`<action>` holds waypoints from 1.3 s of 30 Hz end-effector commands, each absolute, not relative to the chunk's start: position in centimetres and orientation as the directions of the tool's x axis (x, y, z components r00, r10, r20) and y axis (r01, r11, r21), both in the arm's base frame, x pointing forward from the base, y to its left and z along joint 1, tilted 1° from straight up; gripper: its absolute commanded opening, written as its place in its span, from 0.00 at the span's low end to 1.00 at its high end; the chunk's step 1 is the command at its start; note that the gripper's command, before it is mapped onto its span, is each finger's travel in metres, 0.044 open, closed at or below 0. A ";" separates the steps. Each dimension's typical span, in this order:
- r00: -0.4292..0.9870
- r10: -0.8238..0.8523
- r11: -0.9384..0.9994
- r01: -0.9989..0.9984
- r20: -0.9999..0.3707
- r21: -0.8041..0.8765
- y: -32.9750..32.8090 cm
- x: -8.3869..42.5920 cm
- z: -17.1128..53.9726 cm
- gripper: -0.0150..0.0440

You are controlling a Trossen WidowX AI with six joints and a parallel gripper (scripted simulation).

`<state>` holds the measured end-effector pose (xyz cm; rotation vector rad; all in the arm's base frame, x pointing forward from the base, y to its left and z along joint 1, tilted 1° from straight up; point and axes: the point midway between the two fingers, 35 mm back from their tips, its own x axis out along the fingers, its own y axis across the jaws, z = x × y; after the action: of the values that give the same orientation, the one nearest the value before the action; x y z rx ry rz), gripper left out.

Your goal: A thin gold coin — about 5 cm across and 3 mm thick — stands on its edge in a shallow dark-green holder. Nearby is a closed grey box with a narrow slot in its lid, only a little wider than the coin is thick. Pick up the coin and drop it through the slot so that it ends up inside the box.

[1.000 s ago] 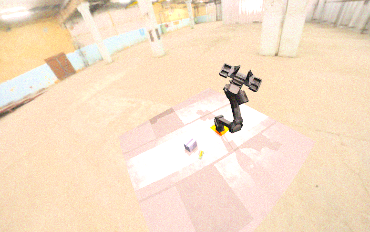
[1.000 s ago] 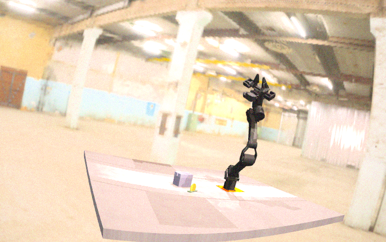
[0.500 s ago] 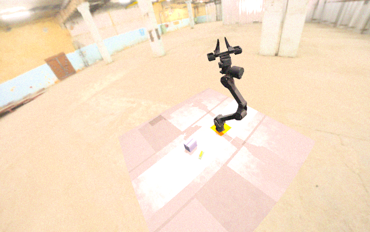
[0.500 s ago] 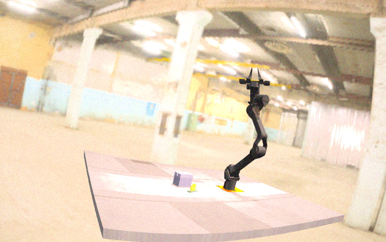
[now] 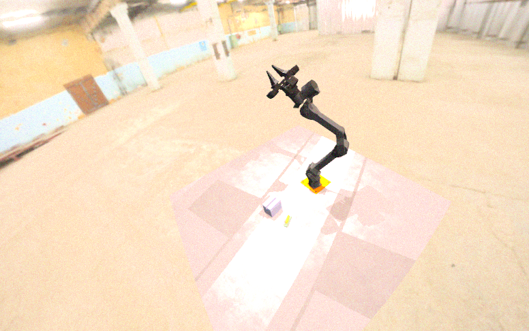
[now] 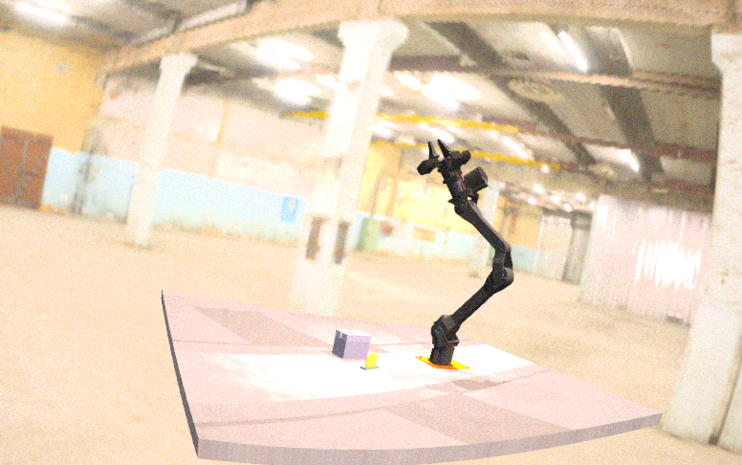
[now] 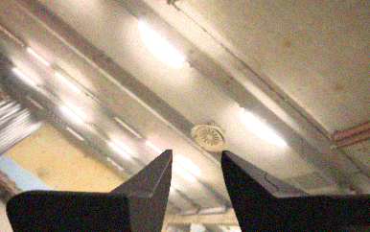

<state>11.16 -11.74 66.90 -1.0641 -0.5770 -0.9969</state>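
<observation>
While the arm (image 6: 481,257) is reared up high with my end effector (image 6: 439,155) pointing at the ceiling, I judge I am at the very start: the reach toward the coin has not begun. Its fingers stand partly apart with only roof lights showing between them in the wrist view, so it holds nothing. The gold coin (image 6: 371,360) stands on edge in its green holder (image 6: 369,367) on the surface (image 6: 273,383), just right of the grey box (image 6: 351,343) and left of the arm's base (image 6: 445,350); coin and box are near but apart.

My next move, as I see it, is to fold the arm down and forward, turn the wrist to face the surface, and line the fingers across the coin's thin faces.

Around the arm I see open air, with pillars standing well away. The box sits close beside the coin, so I would descend from above, not sweep in from the left. Both objects sit well in from the surface's edges.
</observation>
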 end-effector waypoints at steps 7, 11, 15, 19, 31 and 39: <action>0.789 -0.454 0.597 0.614 0.413 -0.517 -16.4 24.3 57.5 0.53; 0.877 -0.405 0.713 0.481 0.260 -0.511 -15.5 28.7 53.6 0.53; 0.939 -0.331 0.803 0.335 0.099 -0.493 -13.5 32.6 49.4 0.53; 0.966 -0.253 0.862 0.203 -0.047 -0.465 -11.1 35.4 45.6 0.53; 0.812 0.027 0.936 -0.225 -0.584 -0.270 -0.5 39.3 31.0 0.53; 0.466 0.126 0.885 -0.452 -0.876 -0.113 7.8 35.8 21.7 0.53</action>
<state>38.11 4.14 25.78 -0.3330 0.8286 0.2680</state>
